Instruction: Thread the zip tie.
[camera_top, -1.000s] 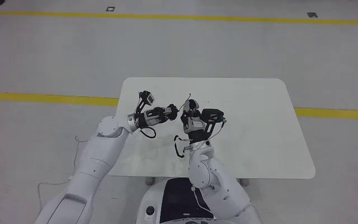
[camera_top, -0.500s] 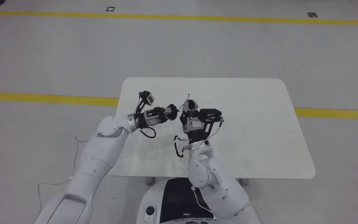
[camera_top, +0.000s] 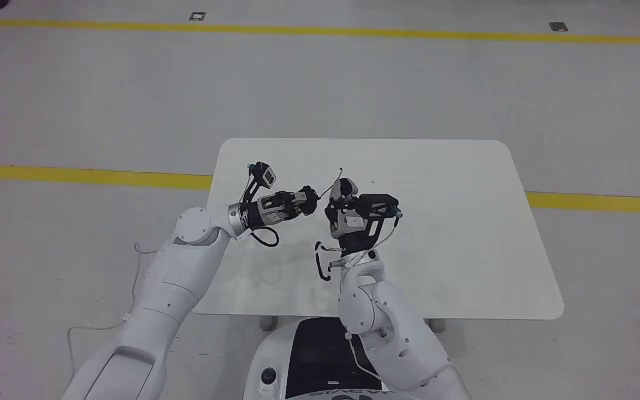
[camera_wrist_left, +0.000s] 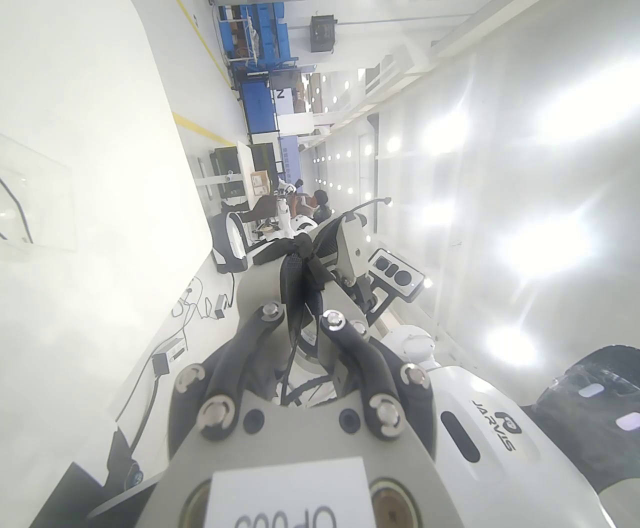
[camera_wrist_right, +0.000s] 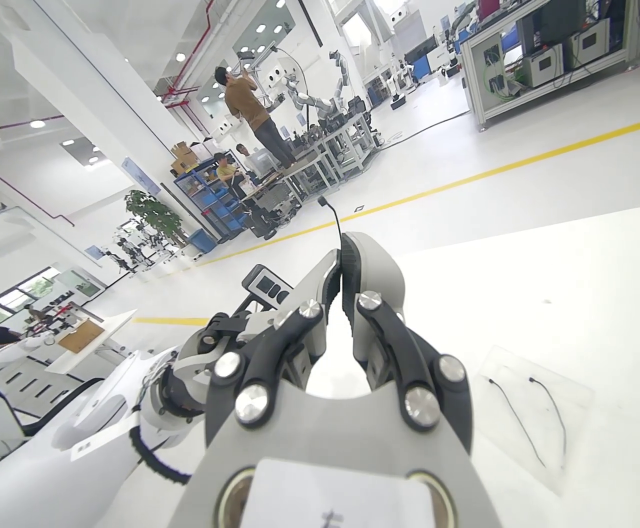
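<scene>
White counter (camera_top: 460, 230) lies beneath; above its left half our right pincer (camera_wrist_right: 342, 260) pinches the zip tie (camera_wrist_right: 334, 215), head upward. Our left pincer (camera_wrist_left: 302, 260) is clamped, seemingly on the tail. We judge threading not yet done.

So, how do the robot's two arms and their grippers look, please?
Both the left arm and the right arm have glossy white rounded shells, with black cables looping near the wrists. The left gripper and right gripper match: a grey metal base with a white label, black link bars with silver pins, white fingers with black ribbed pads.
</scene>
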